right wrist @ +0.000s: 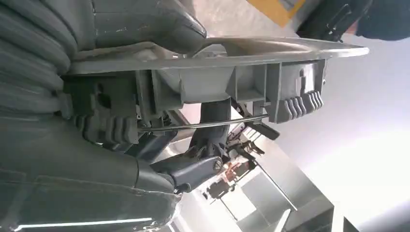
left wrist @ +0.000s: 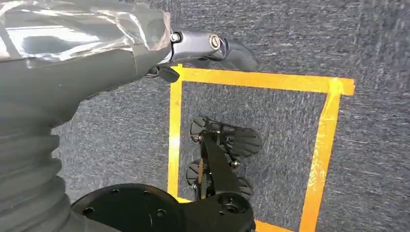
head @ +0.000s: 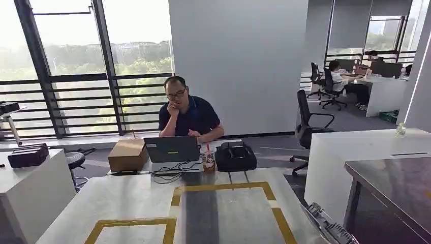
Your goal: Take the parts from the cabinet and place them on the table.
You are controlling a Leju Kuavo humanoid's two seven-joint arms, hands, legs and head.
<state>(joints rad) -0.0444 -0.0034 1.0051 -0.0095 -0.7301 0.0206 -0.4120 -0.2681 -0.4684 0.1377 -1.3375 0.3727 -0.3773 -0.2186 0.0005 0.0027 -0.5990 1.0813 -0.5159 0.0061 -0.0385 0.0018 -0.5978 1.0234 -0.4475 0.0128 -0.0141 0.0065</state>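
Right wrist view: right hand (right wrist: 96, 159) wrapped round a grey ribbed plastic part (right wrist: 232, 79), pinched between the thick thumb (right wrist: 159, 21) on one face and the dark fingers (right wrist: 193, 169) on the other. Thin metal rod (right wrist: 203, 124) along the part, just beyond those fingers.

Head view: only a corner of the same part (head: 330, 230), at the lower right edge beside the table (head: 127, 198). Past it, yellow tape outlines (head: 223, 187) on the pale tabletop. At the far end a cardboard box (head: 128, 154), laptop (head: 172, 149), drink cup (head: 208, 158) and black bag (head: 236, 156), with a seated person (head: 187, 114) behind them. Tall windows (head: 76, 66) beyond, more desks far right.

Left wrist view: left hand (left wrist: 96, 53) hanging over grey carpet (left wrist: 377, 38), visible fingers (left wrist: 227, 48) bent inward, nothing between them. Below the fingertips, a yellow tape square (left wrist: 261, 79) on the floor.
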